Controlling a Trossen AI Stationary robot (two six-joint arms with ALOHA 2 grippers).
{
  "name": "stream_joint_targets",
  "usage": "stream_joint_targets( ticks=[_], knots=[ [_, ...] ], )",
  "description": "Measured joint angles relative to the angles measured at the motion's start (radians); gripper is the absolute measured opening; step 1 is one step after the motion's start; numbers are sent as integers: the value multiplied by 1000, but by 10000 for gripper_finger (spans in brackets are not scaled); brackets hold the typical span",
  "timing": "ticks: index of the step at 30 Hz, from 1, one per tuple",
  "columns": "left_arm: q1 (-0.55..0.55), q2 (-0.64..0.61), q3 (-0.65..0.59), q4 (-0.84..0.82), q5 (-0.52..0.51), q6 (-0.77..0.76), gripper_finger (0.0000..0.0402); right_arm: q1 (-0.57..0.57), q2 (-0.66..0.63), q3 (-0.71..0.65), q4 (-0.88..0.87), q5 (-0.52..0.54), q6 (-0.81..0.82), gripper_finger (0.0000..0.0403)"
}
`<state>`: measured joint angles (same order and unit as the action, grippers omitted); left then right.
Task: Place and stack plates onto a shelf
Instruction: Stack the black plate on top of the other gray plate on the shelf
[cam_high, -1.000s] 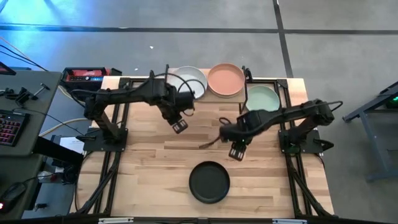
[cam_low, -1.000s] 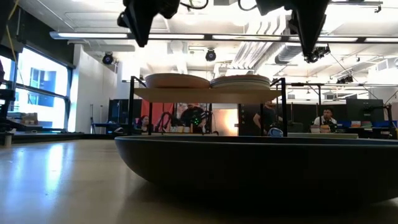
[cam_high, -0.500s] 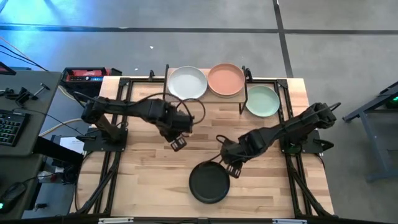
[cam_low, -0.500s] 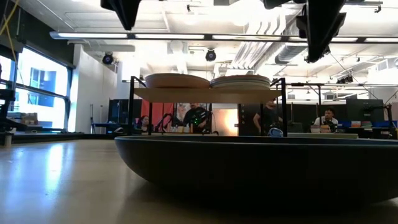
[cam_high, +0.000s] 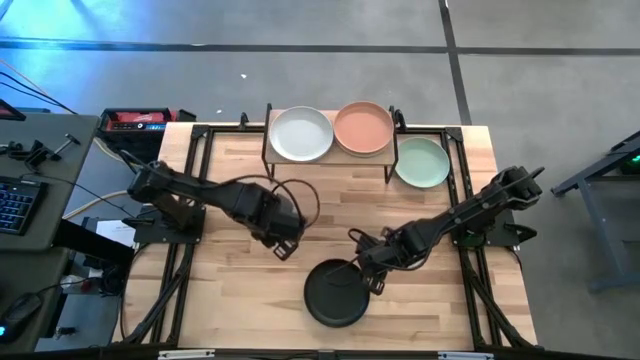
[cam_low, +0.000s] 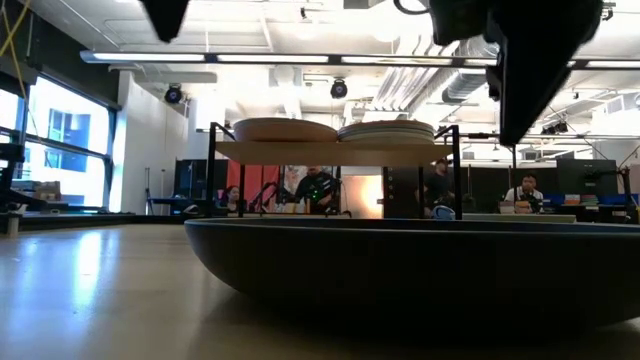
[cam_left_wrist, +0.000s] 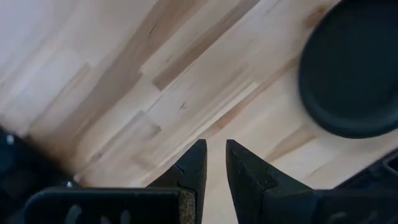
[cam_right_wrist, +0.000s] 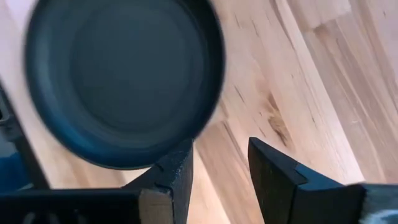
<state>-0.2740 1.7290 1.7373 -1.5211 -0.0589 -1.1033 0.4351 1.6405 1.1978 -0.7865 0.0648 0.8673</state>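
Overhead, we see a wooden table (cam_high: 240, 280) with a small shelf (cam_high: 268, 152) at its far edge. On the shelf sit a white plate (cam_high: 301, 133) on the left and a peach plate (cam_high: 363, 128) on the right. A pale green plate (cam_high: 421, 162) lies on the table just to the right of the shelf. A black plate (cam_high: 336, 293) lies alone near the front edge, well apart from the shelf.

Our right gripper (cam_high: 372, 280) hangs at the black plate's far right rim. In its wrist view the fingers (cam_right_wrist: 177, 167) stand a narrow gap apart, holding nothing, with the plate's edge just beyond them. Our left gripper (cam_high: 282, 247) waits over bare wood, left of the black plate, its fingers (cam_left_wrist: 194, 167) nearly closed and empty.

We judge the step in hand to be picking up the black plate. To do it well, we would lower the right fingers so one goes inside the low rim and one outside, close firmly, then lift level. A shallow grip may let the plate tilt or slip on the way to the shelf.
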Motion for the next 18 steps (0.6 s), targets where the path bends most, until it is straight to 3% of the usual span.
stream_joint_targets(
  ticks=[18],
  knots=[
    [-146, 1, -227, 124, -64, -356, 49, 4, 0, -177, 260, 41, 19, 131]
  ],
)
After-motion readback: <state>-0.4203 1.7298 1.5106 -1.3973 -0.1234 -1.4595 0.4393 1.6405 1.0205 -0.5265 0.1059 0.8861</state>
